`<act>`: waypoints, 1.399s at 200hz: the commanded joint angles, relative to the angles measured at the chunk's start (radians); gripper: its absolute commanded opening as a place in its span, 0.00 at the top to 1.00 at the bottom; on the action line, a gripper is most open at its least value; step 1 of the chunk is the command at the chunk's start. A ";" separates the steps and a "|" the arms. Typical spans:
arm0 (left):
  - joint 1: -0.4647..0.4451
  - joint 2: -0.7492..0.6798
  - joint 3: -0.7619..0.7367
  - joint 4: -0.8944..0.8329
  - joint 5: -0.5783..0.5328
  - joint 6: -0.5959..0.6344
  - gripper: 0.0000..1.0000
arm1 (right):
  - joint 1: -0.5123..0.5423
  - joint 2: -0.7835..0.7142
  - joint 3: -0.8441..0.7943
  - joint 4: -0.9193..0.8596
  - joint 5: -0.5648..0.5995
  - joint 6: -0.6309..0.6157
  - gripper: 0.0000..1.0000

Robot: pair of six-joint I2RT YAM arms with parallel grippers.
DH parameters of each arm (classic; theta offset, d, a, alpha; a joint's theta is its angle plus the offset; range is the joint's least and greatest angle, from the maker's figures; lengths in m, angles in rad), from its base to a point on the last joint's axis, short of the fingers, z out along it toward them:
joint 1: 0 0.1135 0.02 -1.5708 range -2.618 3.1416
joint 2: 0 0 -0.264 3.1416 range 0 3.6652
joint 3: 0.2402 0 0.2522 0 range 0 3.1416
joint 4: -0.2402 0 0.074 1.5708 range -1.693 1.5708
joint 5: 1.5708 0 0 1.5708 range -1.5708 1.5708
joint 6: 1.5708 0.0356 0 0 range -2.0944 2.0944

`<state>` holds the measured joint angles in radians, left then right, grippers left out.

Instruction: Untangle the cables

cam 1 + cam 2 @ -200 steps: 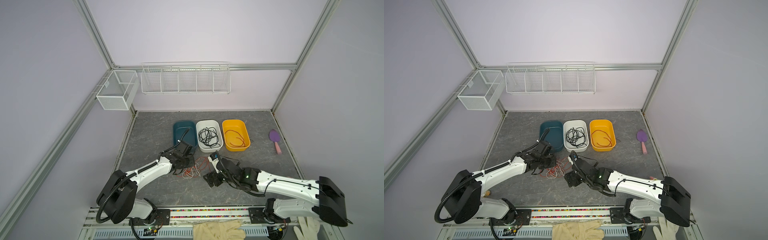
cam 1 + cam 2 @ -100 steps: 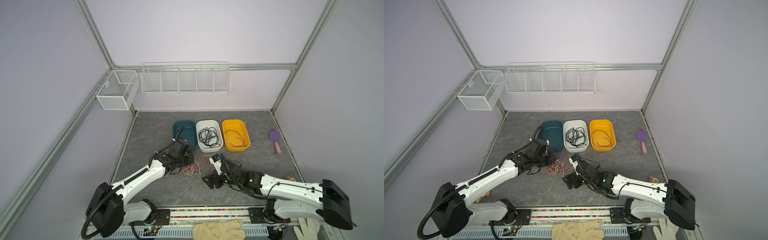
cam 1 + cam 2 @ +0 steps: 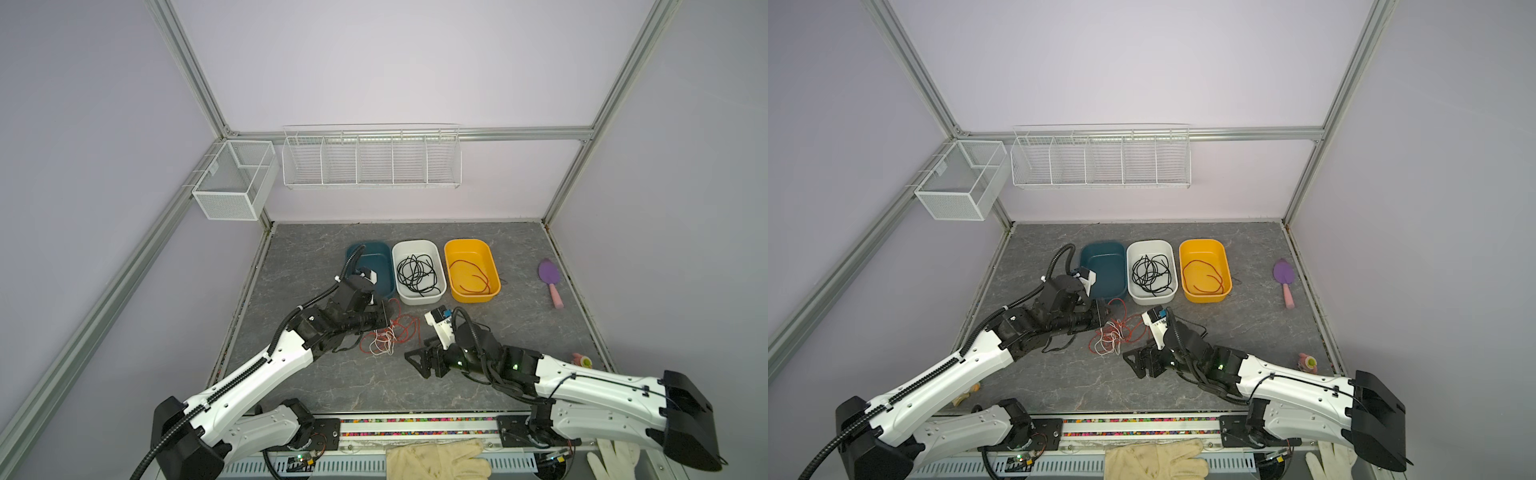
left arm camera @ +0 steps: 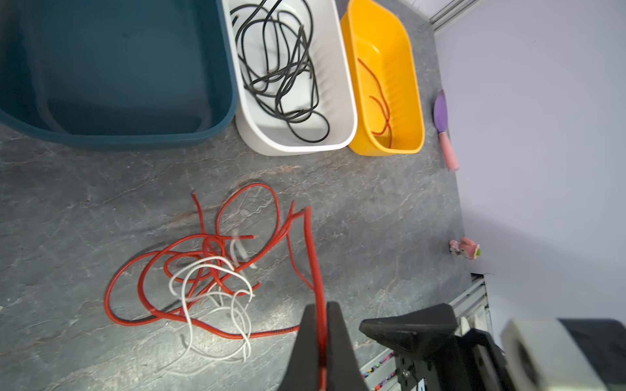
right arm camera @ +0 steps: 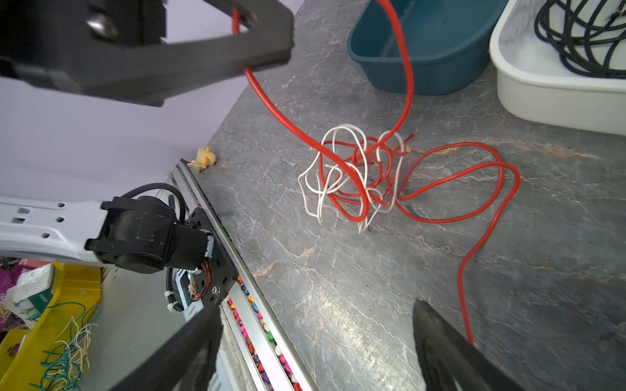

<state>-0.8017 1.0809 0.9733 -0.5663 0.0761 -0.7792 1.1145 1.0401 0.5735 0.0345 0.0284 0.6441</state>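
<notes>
left fingers [image 4: 305,342] pinch a red cable [image 4: 313,257] from the red-white tangle [image 4: 206,267] near three tubs [image 4: 298,149]; right fingers [image 5: 450,352] gape wide.

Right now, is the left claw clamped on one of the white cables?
No, the left claw is shut on a red cable; the white cables lie loose, ungripped.

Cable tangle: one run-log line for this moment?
left tool shut on red cable | right tool open, empty | red-white tangle on table | black cables in white bin
</notes>
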 commanded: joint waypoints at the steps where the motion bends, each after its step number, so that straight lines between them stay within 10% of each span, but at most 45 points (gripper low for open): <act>1: -0.011 -0.046 0.044 -0.043 -0.027 -0.029 1.00 | 0.004 -0.037 -0.028 0.036 0.001 0.016 0.11; 280: -0.015 -0.259 -0.008 0.393 0.004 -0.285 1.00 | -0.004 0.059 -0.060 0.275 -0.022 -0.072 0.01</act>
<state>-0.8112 0.8291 0.9325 -0.2150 0.0765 -1.0225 1.1141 1.0733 0.5060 0.2657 -0.0444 0.5930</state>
